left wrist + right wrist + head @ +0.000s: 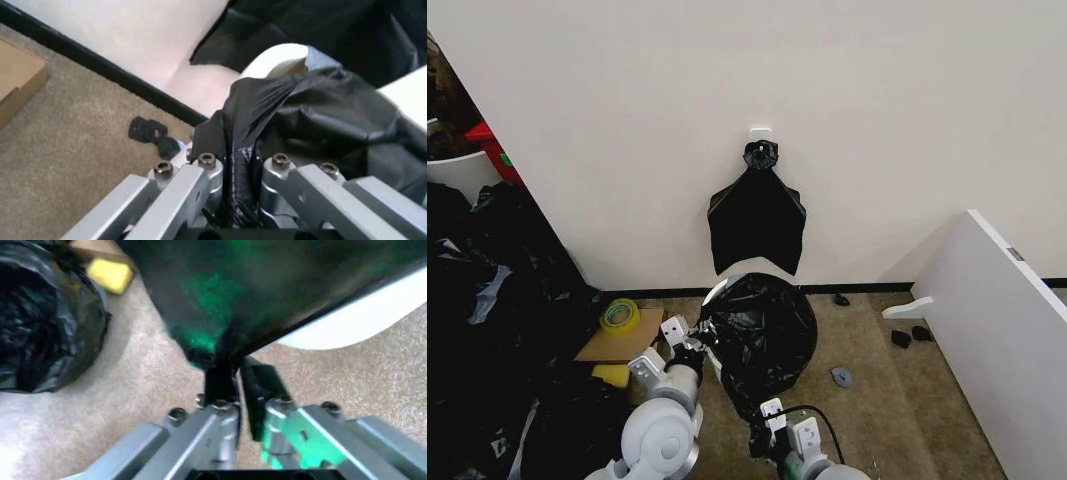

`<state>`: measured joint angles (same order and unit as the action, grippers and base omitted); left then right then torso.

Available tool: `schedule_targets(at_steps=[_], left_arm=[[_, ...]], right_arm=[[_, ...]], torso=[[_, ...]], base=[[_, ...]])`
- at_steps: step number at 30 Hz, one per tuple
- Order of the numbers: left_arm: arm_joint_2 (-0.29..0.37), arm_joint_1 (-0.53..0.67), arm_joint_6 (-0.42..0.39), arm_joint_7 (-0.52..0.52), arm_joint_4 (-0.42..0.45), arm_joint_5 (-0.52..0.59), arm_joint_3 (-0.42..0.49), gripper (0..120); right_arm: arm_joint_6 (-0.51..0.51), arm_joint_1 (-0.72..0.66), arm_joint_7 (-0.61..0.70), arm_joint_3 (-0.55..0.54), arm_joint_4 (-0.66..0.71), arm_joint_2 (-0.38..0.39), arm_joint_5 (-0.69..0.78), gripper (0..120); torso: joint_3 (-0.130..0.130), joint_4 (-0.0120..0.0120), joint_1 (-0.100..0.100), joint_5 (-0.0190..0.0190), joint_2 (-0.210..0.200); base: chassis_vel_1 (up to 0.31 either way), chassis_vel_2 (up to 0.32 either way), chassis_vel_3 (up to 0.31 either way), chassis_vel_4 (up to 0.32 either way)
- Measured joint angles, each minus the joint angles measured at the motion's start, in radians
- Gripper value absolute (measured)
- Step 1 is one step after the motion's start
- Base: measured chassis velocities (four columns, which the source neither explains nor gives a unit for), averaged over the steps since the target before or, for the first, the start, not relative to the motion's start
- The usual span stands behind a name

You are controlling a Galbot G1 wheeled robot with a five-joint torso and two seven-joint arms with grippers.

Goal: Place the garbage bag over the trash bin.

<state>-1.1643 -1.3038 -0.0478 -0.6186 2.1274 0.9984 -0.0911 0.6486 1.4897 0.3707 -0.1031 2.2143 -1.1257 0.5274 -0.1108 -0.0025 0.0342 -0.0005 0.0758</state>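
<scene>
Against the white wall (627, 120), on the carpet (877, 420) directly ahead of me, stands the trash bin (718, 292) with the garbage bag (762, 330) draped over most of it; only a sliver of white rim shows at the bin's left side. To my left a large heap of black plastic (487, 330) crowds the floor up to a flat cardboard sheet (617, 340). To my right a white panel (1017, 330) slants across, leaving open carpet between it and the bin. Above the bin a flat black bundle (757, 225) hangs from a wall hook. My left gripper (695, 345) is at the bin's left edge, jaws clamped on a fold of the bag. My right gripper (762, 425) sits low at the bag's near bottom edge, fingers (220, 385) pinching the film. A roll of tape (620, 316) rests on the cardboard.
</scene>
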Motion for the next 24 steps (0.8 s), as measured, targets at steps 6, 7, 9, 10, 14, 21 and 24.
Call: schedule_targets(at_steps=[6, 7, 9, 10, 14, 21, 24], left_arm=[[0.008, 0.022, 0.006, -0.001, -0.017, 0.022, -0.022, 4], [0.009, 0.025, 0.006, -0.001, -0.018, 0.025, -0.024, 4], [0.017, 0.033, 0.008, -0.002, -0.022, 0.033, -0.028, 4], [0.017, 0.033, 0.008, -0.002, -0.022, 0.033, -0.028, 4], [0.030, 0.040, 0.012, -0.003, -0.027, 0.041, -0.033, 4], [0.052, 0.055, 0.017, -0.006, -0.037, 0.058, -0.038, 4], [0.062, 0.051, 0.017, 0.004, -0.036, 0.057, -0.039, 4]], right_arm=[[-0.041, 0.063, -0.046, 0.060, 0.068, 0.022, 0.001, 26], [-0.046, 0.072, -0.051, 0.068, 0.075, 0.024, 0.001, 30], [-0.058, 0.104, -0.065, 0.102, 0.100, 0.030, 0.002, 39], [-0.058, 0.104, -0.065, 0.102, 0.100, 0.030, 0.002, 39], [-0.070, 0.153, -0.069, 0.156, 0.134, 0.035, 0.010, 56], [-0.089, 0.245, -0.071, 0.240, 0.180, 0.047, 0.015, 84], [-0.108, 0.274, -0.075, 0.278, 0.204, 0.058, 0.018, 93]], torso=[[0.000, -0.0001, 0.000, -0.0001, 0.000], [0.000, 0.0000, 0.000, 0.0000, 0.000], [0.000, 0.0000, 0.000, 0.0000, 0.000], [0.000, 0.0000, 0.000, 0.0000, 0.000], [0.000, 0.0000, 0.000, -0.0001, 0.000], [0.000, -0.0002, 0.000, -0.0001, 0.000], [0.000, -0.0001, 0.000, -0.0001, 0.000]], base=[[0.000, 0.000, 0.000, 0.000], [0.000, 0.000, 0.000, 0.000], [0.000, 0.000, 0.000, 0.000], [0.000, 0.000, 0.000, 0.000], [0.000, 0.000, 0.000, 0.000], [0.000, 0.000, 0.000, 0.000], [0.000, 0.000, 0.000, 0.000]])
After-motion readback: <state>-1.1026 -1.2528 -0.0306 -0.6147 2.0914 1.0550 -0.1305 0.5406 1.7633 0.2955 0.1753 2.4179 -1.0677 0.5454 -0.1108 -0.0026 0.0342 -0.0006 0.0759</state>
